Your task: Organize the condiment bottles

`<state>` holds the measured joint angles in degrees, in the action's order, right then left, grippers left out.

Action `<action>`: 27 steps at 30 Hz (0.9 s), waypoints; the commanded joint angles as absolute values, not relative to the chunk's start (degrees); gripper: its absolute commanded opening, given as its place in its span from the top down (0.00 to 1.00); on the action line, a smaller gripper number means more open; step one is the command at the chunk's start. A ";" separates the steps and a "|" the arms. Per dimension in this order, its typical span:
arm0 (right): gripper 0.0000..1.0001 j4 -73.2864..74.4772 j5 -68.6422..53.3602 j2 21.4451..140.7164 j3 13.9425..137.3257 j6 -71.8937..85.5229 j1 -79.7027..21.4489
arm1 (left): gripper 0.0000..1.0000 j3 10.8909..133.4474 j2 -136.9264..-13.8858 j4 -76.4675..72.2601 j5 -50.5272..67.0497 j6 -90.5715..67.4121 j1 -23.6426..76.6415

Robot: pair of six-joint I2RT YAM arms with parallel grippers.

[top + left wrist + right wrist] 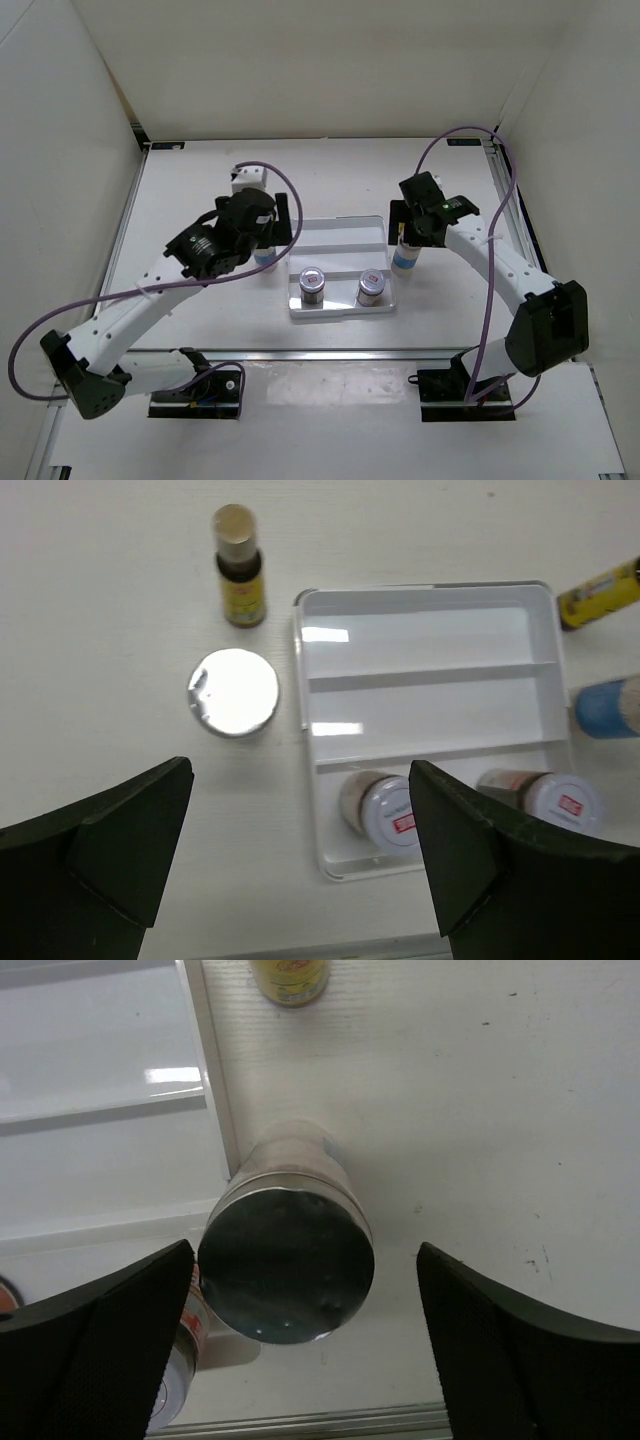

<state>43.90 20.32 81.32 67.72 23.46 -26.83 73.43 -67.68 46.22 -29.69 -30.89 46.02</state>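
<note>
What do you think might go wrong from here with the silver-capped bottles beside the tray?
1. The right-hand silver-capped bottle stands close against the tray wall. With the right gripper open above it, one jaw may land on the rim and shove the tray or tip the bottle.
2. The left-hand silver-capped bottle has an amber bottle nearby. The left gripper, if it comes down off-centre, might knock it over.

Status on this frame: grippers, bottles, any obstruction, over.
Left gripper open, empty. Right gripper open over silver-capped bottle beside tray. Two short jars in nearest slot; amber bottles, other silver-capped bottle outside. Nothing blocking.
</note>
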 commanded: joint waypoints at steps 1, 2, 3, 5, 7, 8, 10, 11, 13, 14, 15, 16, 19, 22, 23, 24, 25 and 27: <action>0.09 40.79 15.56 81.04 69.35 21.27 -25.58 | 0.00 69.53 -64.61 49.04 -29.62 -28.65 41.85; 0.14 40.00 14.95 81.56 68.82 21.27 -25.58 | 0.00 67.61 -63.99 49.04 -28.92 -28.65 40.97; 0.20 39.99 14.94 81.56 68.82 21.27 -25.58 | 0.00 66.72 -63.46 49.04 -28.22 -28.65 40.17; 0.36 39.47 14.94 82.09 68.82 20.75 -25.58 | 0.00 65.13 -62.75 49.04 -26.29 -28.65 37.63; 0.45 39.46 14.41 82.09 68.82 20.74 -25.58 | 0.00 63.02 -62.23 49.04 -25.05 -28.65 36.13; 0.57 40.94 14.41 82.09 69.69 20.74 -25.58 | 0.00 62.41 -61.70 49.04 -24.18 -28.65 35.08; 0.66 41.65 15.20 80.25 70.40 20.74 -25.58 | 0.00 60.65 -61.00 49.04 -23.39 -29.27 34.46; 0.70 41.66 16.08 78.24 70.92 20.74 -25.58 | 0.00 60.12 -61.00 49.04 -23.38 -29.88 34.45; 0.85 42.63 18.79 76.30 72.58 20.74 -26.19 | 0.00 58.89 -60.47 49.04 -23.38 -29.88 34.45; 0.90 43.58 20.29 74.64 73.29 20.74 -27.67 | 0.00 58.89 -59.86 49.04 -23.38 -29.88 34.45; 0.97 44.20 22.13 73.92 74.08 20.74 -28.38 | 0.00 58.89 -59.85 49.04 -23.38 -29.88 34.45; 1.00 44.91 23.71 73.22 74.70 20.74 -29.26 | 0.00 58.36 -59.85 49.04 -23.38 -29.88 33.93; 1.00 44.91 26.10 72.07 76.29 20.74 -32.42 | 0.00 58.36 -59.85 49.04 -23.38 -29.88 33.93; 1.00 44.91 26.10 73.11 78.57 20.74 -36.02 | 0.00 58.89 -60.38 49.04 -23.91 -29.36 33.40; 1.00 44.91 26.10 73.73 78.57 20.74 -36.64 | 0.00 58.89 -60.38 49.04 -23.91 -29.36 33.40; 1.00 44.91 26.10 74.35 78.57 20.74 -37.17 | 0.00 58.89 -60.99 49.04 -24.60 -29.36 33.40; 1.00 43.69 26.10 75.66 78.57 20.74 -37.96 | 0.00 59.41 -61.52 49.04 -24.61 -29.36 33.40; 1.00 42.46 24.97 76.81 78.57 20.74 -38.66 | 0.00 59.41 -62.05 49.04 -25.22 -29.36 33.40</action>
